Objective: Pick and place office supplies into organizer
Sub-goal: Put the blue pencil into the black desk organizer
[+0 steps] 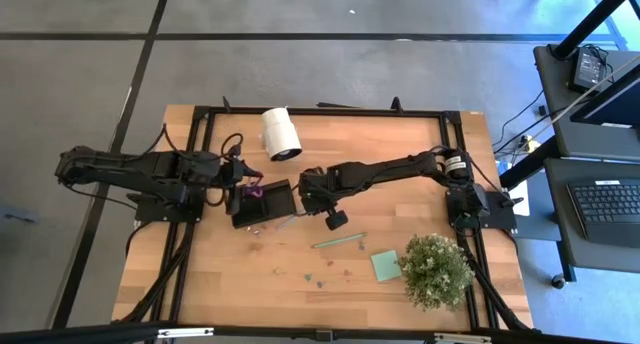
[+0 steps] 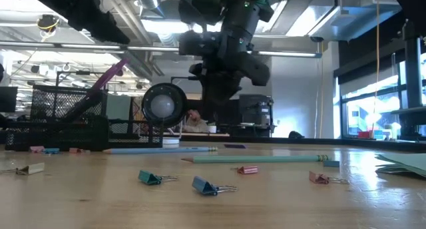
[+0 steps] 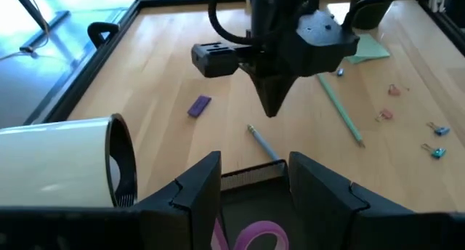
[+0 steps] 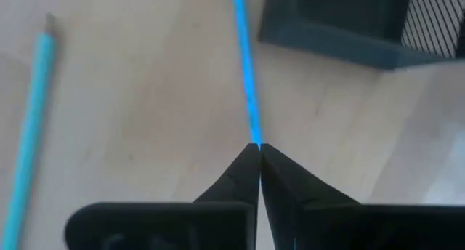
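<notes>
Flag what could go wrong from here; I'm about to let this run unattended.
The right gripper hangs, jaws shut, just above the blue pencil lying by the organizer; coming down shut, it would likely only push it. The left gripper, jaws open, sits at the organizer over the purple scissors, close to the right one, so the arms might collide.

Both tools are black: the right tool [image 4: 259, 152] and the left tool [image 3: 251, 188]. Just beyond the right tool's tips lies a bright blue pencil [image 4: 245, 61]. Beside it sits the black mesh-patterned organizer [image 4: 363, 21]. Between the left tool's fingers shows the purple scissors handle [image 3: 251, 234]. The surface [image 1: 250, 274] is pale striped wood.
</notes>
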### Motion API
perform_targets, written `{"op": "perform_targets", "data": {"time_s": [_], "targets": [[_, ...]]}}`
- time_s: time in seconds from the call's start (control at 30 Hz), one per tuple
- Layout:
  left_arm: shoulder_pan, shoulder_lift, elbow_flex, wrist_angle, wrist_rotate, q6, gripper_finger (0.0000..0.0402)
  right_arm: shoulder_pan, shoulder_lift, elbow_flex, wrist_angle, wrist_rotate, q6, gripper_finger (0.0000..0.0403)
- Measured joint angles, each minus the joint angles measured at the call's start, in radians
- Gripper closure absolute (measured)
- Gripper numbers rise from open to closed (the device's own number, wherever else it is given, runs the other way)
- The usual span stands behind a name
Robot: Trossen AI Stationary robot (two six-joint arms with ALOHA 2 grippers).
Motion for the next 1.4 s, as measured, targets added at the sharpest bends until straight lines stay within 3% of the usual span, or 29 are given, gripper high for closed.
{"op": "perform_targets", "data": {"time_s": [0.17, 0.47, 0.57, 0.63, 0.77, 1.4], "targets": [[0.0, 0.002, 0.0, -0.013, 0.0, -0.018, 0.0245, 0.002, 0.001, 0.0, 0.031, -0.063, -0.013, 0.0366], [0.0, 0.002, 0.0, -0.035, -0.001, -0.036, 0.0245, -0.009, 0.006, -0.001, 0.061, -0.09, -0.068, 0.0266], [0.0, 0.002, 0.0, -0.038, 0.0, -0.052, 0.0245, -0.012, 0.005, -0.037, 0.056, -0.074, -0.143, 0.0252], [0.0, 0.002, 0.0, -0.04, 0.006, -0.053, 0.0245, -0.012, 0.008, -0.056, 0.044, -0.004, -0.172, 0.0247], [0.0, 0.003, 0.0, -0.06, -0.001, -0.066, 0.0245, -0.012, 0.008, -0.06, 0.013, 0.146, -0.201, 0.025], [0.0, 0.093, 0.0, -0.057, -0.051, -0.075, 0.0245, -0.036, 0.112, 0.184, -0.285, 0.103, -0.114, 0.0324]]}}
